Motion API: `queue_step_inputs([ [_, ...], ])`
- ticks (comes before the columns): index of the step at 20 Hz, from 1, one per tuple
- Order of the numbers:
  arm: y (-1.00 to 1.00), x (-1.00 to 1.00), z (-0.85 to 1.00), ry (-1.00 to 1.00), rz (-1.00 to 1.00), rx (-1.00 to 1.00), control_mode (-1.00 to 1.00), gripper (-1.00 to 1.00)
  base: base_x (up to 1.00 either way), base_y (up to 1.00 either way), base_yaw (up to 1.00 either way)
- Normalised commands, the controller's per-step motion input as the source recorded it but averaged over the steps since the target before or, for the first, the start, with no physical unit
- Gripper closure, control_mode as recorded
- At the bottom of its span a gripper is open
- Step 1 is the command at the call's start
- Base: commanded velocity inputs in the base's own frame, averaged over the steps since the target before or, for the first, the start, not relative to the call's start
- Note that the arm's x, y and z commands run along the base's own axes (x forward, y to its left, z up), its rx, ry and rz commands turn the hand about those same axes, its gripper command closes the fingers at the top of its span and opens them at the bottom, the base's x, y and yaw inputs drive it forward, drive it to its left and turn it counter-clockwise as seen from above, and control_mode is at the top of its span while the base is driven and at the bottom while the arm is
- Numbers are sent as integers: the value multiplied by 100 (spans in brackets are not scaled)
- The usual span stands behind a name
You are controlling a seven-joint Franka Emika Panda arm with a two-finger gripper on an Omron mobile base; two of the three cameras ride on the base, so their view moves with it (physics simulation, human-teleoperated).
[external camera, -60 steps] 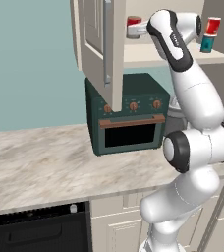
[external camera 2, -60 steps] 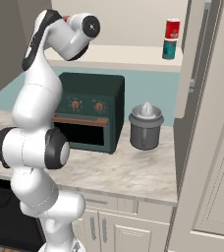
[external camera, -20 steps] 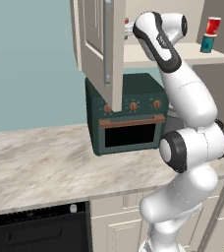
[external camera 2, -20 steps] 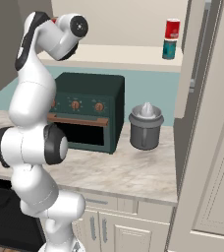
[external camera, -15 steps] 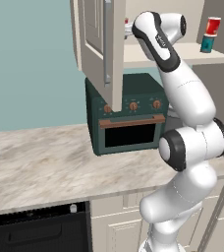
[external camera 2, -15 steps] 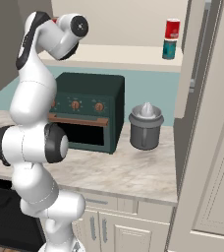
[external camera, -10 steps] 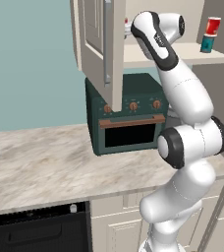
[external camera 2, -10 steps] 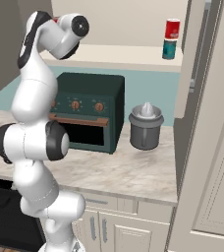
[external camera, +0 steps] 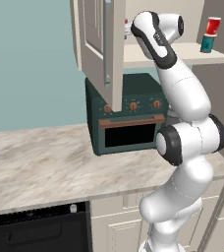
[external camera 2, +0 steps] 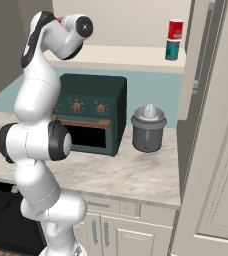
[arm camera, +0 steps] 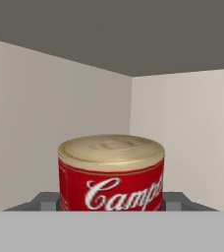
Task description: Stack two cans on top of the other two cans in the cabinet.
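Reaching into large cream wall cabinet (external camera: 97,49) with panelled door; claw (arm camera: 113,203) straddling small red cylindrical can with white script label and silvery top (arm camera: 111,172), dark finger tips (arm camera: 47,201) flanking can, contact not discernible; grip state cannot tell. Far right of claw along pale shelf (external camera 2: 126,56): second red can (external camera 2: 175,29) stacked atop teal can (external camera 2: 172,50).

Two base cameras sit behind the arm, one to each side, looking forward over the countertop (external camera: 45,162) — both share the green oven (external camera: 128,115) and the cabinet (external camera: 97,44) shelf. The hand camera sits inside the cabinet, very near a red can (arm camera: 111,174), facing its back corner — level, looking along the fingers.
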Motion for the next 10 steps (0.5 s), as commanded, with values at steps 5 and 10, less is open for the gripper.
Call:
queue_step_inputs([
  [5, -2, 1, -16, 0, 1, 0, -100, 100, 0, 0, 0],
  [10, -1, 1, -5, 0, 0, 0, -100, 100, 0, 0, 0],
])
